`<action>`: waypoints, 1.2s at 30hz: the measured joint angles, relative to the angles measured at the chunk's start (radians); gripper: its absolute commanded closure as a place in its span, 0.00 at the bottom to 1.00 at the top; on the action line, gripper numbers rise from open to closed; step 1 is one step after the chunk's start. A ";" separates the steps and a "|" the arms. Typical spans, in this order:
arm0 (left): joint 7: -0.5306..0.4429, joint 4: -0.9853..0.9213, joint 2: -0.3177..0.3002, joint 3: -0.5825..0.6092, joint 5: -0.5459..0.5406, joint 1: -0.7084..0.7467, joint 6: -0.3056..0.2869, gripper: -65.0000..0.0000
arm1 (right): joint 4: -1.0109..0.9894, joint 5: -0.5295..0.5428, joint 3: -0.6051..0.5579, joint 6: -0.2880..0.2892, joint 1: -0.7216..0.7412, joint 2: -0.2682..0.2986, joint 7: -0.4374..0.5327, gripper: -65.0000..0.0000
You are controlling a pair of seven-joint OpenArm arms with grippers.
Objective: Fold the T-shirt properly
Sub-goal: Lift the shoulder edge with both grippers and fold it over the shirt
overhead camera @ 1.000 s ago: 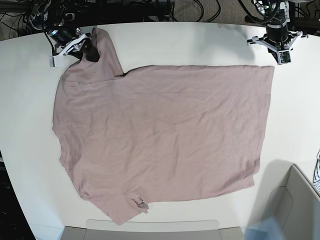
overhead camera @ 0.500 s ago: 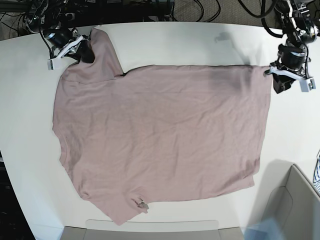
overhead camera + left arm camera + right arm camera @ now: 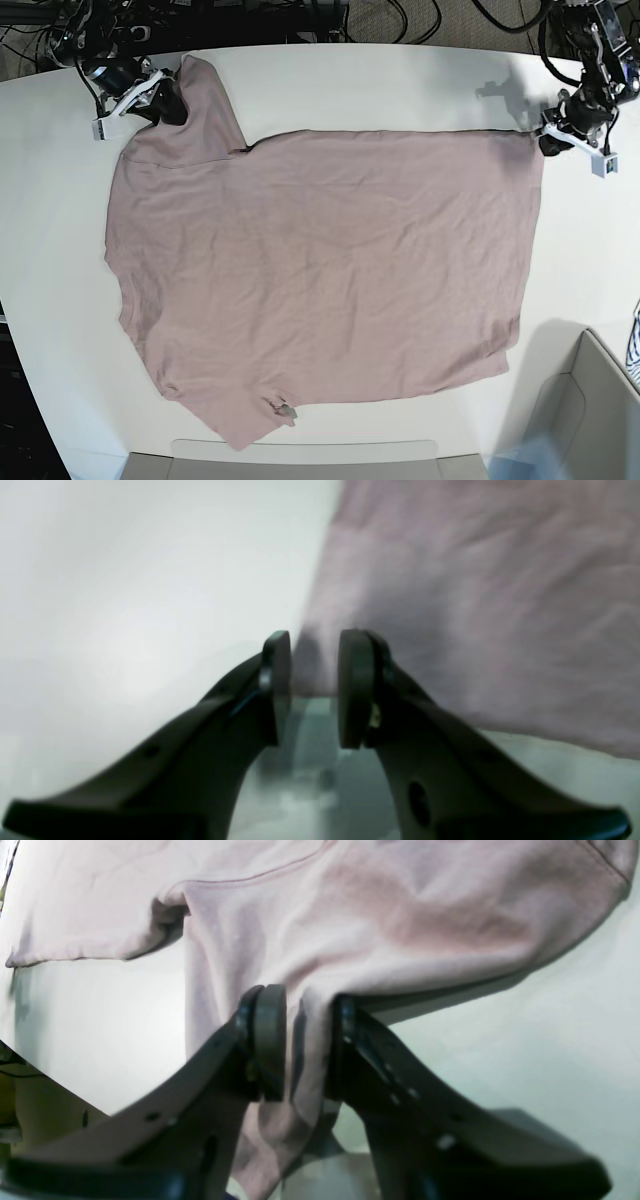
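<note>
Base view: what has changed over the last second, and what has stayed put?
The left end effector came down from above the table's far edge to the T-shirt's hem corner; its pads now straddle that edge, apart and not closed. The right end effector stayed at the sleeve with cloth between its pads. The T-shirt lies spread flat as before, and the table is unchanged.

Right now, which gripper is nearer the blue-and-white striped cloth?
Left. The left gripper sits at the pink cotton T-shirt corner toward the striped cloth; the right gripper straddles the far sleeve.
</note>
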 measured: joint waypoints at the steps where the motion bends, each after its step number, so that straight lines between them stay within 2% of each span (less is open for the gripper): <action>1: -0.011 -0.020 -0.007 0.020 0.000 0.000 0.000 0.72 | 0.000 0.000 0.000 0.000 0.001 0.000 0.000 0.75; 4: -0.069 -0.054 -0.035 0.092 -0.012 -0.006 -0.005 0.72 | 0.000 0.000 0.000 0.000 0.001 0.000 0.002 0.75; 8: -0.122 -0.099 -0.036 0.103 -0.032 -0.014 -0.012 0.72 | 0.000 0.000 0.000 0.000 0.000 0.000 0.001 0.75; 14: -0.124 -0.129 -0.041 0.133 -0.042 -0.051 -0.020 0.73 | 0.000 -0.003 0.000 0.000 0.006 0.000 -0.003 0.75; 16: -0.124 -0.129 -0.042 0.165 -0.032 -0.061 -0.018 0.78 | 0.000 -0.006 0.000 0.000 0.008 0.000 -0.002 0.76; 18: -0.127 -0.130 -0.040 0.179 -0.029 -0.061 -0.018 0.88 | 0.000 -0.007 0.000 0.000 0.009 0.000 -0.003 0.83; 20: -0.131 -0.136 -0.034 0.180 -0.034 -0.061 -0.018 1.00 | 0.000 -0.020 0.000 0.000 0.010 0.001 -0.001 0.99; 21: -0.137 -0.144 -0.034 0.180 -0.041 -0.061 -0.019 1.00 | -0.001 -0.022 -0.002 0.000 0.010 0.003 -0.002 1.00; 25: -0.146 -0.168 -0.037 0.178 -0.063 -0.061 -0.034 1.00 | -0.002 -0.023 -0.012 0.000 0.010 0.021 -0.008 1.00; 29: -0.149 -0.124 -0.035 0.175 -0.046 -0.024 -0.024 1.00 | 0.013 -0.024 -0.008 0.000 0.003 0.025 -0.012 1.00; 36: -0.064 -0.003 0.019 0.014 -0.022 0.076 -0.018 1.00 | 0.200 -0.107 0.000 0.000 -0.111 0.036 -0.079 1.00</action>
